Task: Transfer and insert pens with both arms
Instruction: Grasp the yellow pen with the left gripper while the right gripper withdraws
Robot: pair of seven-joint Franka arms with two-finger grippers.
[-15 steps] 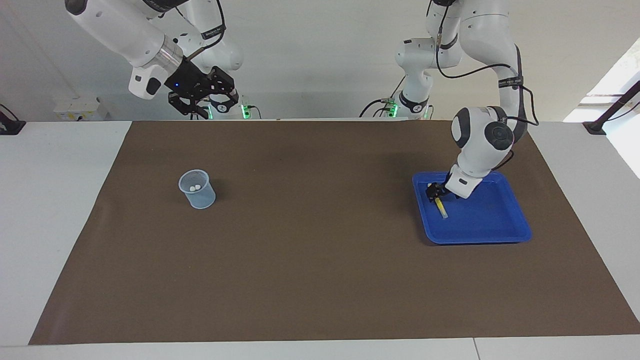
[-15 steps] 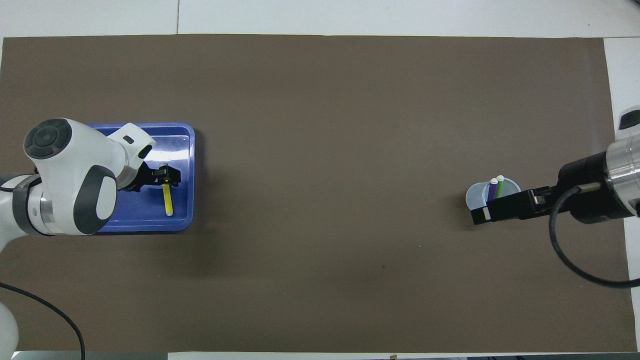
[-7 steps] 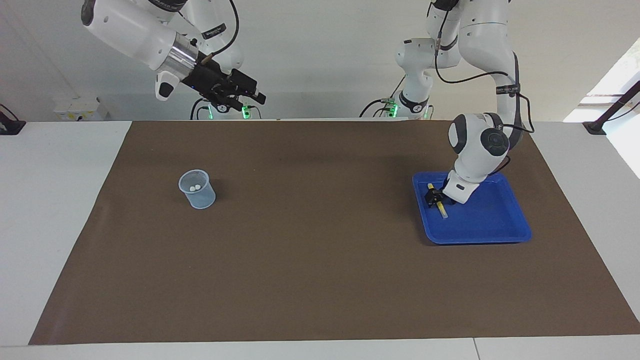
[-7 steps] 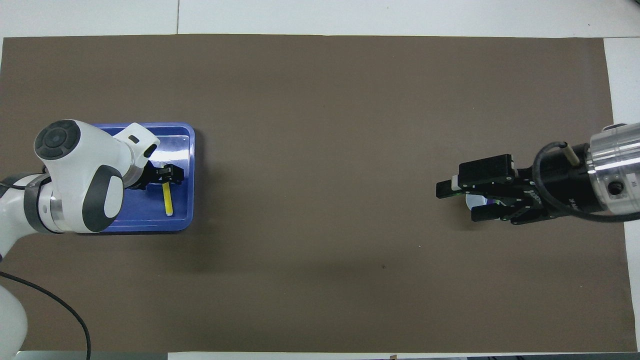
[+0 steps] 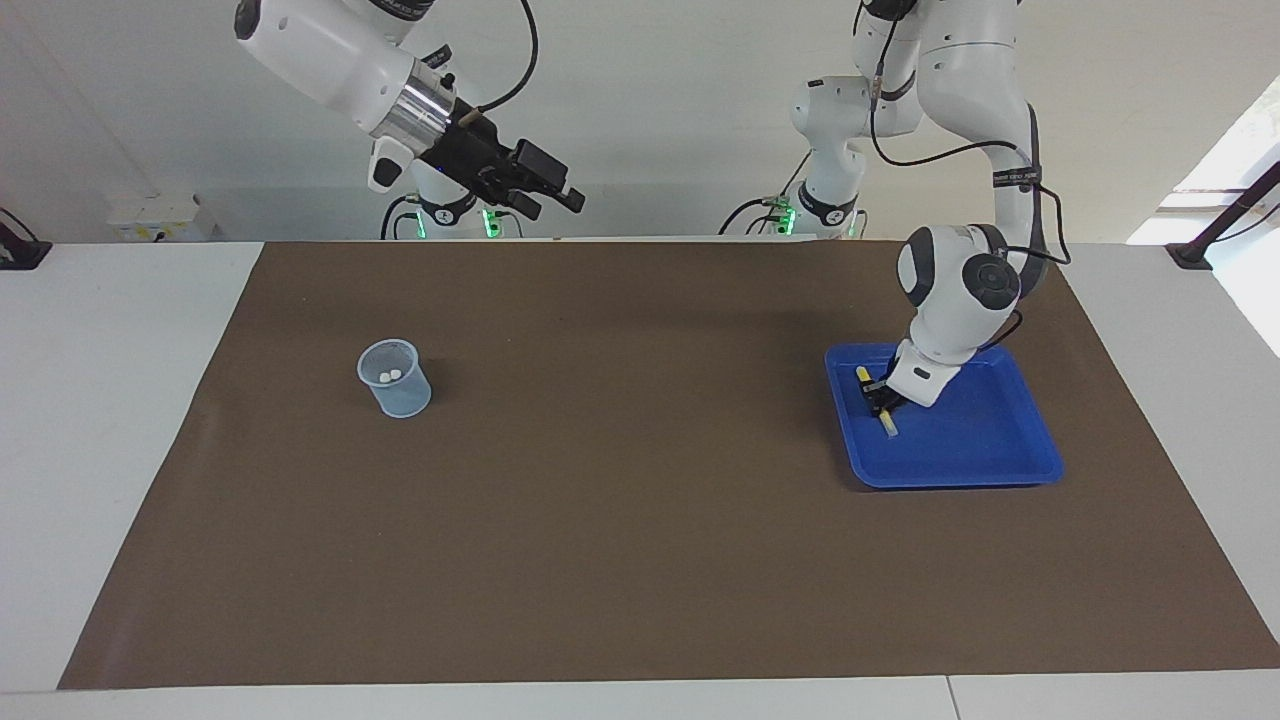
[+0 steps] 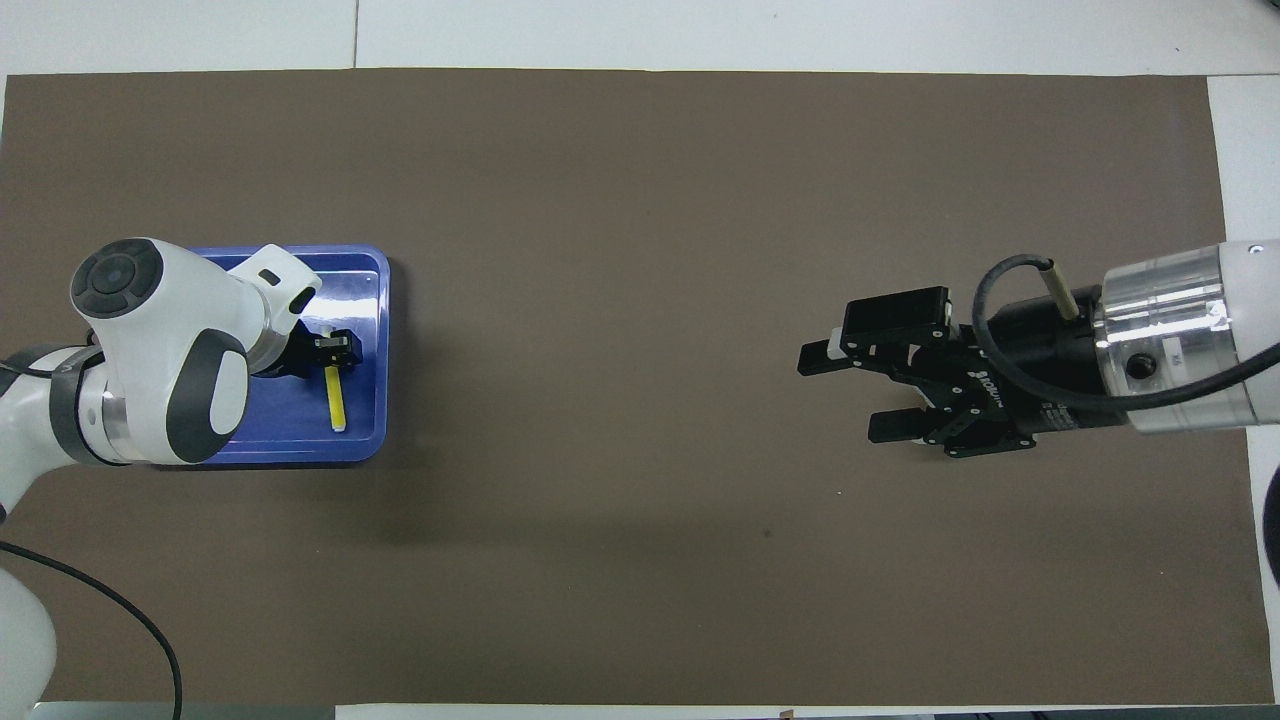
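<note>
**Desk:** Pen first — where is it lying?

**Photographer:** Yellow pen, flat in the blue tray, along the tray wall that faces the table's middle. The left gripper is sitting down on it, fingers closing across the barrel off its middle, with the yellow end and the pale cap end both sticking out past the fingers.

**Desk:** How is it likely to handle?

**Photographer:** By the look of it, light, stiff and smooth, so it is probably prone to rolling or pivoting in a pinch. A hold there seems sound; it also leaves an end free for the other arm to take.

**Desk:** And the rest, working out from the tray?

**Photographer:** The tray is resting on the brown mat at the left arm's end of the table. Well apart from the tray, toward the right arm's end, a clear cup is standing with two pale cap ends showing in it; the overhead view is hiding the cup under the right arm. The right gripper is hanging high over the mat, on the tray's side of the cup, jaws spread wide and holding nothing.

**Desk:** Stage of the job?

**Photographer:** Pickup, I'd judge; the pen is not yet lifted off the tray.
</note>
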